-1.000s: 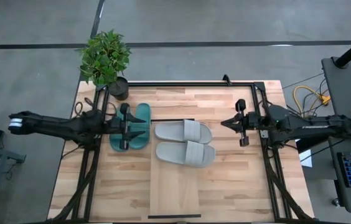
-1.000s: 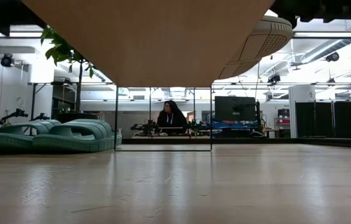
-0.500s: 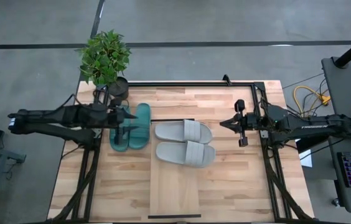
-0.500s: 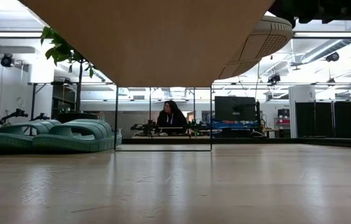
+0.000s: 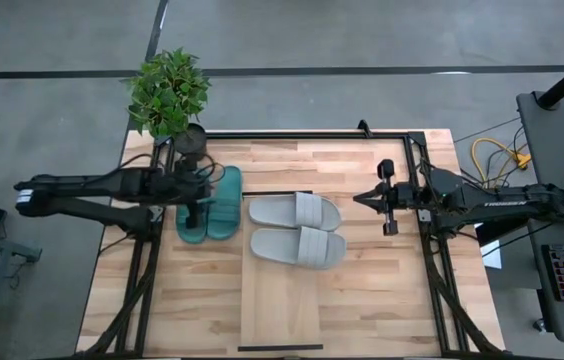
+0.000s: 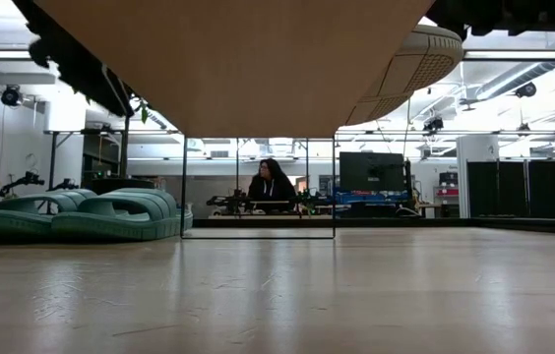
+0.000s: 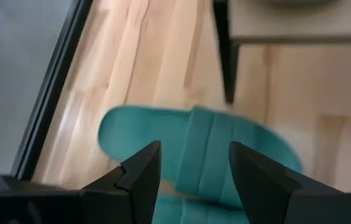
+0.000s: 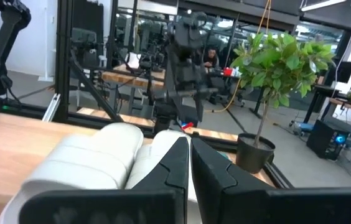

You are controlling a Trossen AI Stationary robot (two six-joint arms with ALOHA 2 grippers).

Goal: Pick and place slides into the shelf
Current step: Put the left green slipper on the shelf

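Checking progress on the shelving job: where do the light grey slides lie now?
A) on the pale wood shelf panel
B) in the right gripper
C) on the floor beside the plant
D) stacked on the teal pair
A: the high view shows both grey slides lying side by side on the shelf panel.

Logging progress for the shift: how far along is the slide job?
Done: the grey slides lie on the shelf. In hand: the left gripper, open, hovers over the teal slides, which lie on the tabletop. The right gripper waits shut. Left: both teal slides.
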